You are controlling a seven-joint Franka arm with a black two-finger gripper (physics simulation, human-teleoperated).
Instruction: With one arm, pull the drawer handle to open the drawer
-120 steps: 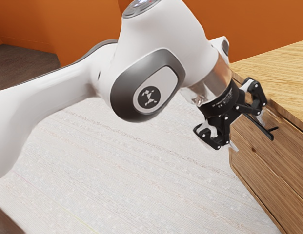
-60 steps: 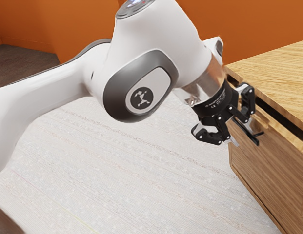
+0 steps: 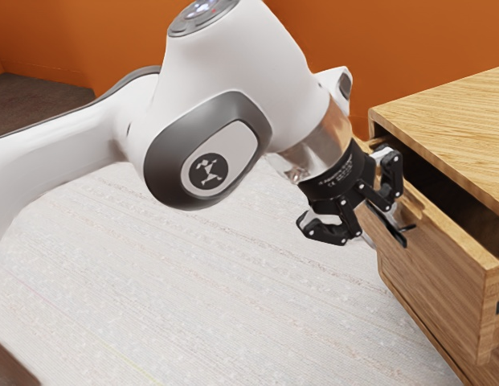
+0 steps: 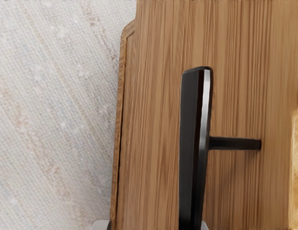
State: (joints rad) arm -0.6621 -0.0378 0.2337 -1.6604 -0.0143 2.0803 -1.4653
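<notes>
Since sliding the drawer [image 3: 430, 257] out takes a straight pull, hooks its handle [image 3: 391, 227] with one finger of the gripper [image 3: 376, 211] behind the bar, jaws open, hand at a slant to the travel. Shows drawer partway out of cabinet [image 3: 450, 121], dark gap behind its front; probably needs more pull.

Looks like a domestic room, simulator render. Orange painted wall [image 3: 442, 40], pale woven carpet [image 3: 153, 281] over the floor, patch of dark brown flooring [image 3: 32, 100] at far left. On the right, a wood-grain cabinet [image 3: 450, 121] with a drawer [image 3: 430, 249], household-style furniture.
</notes>
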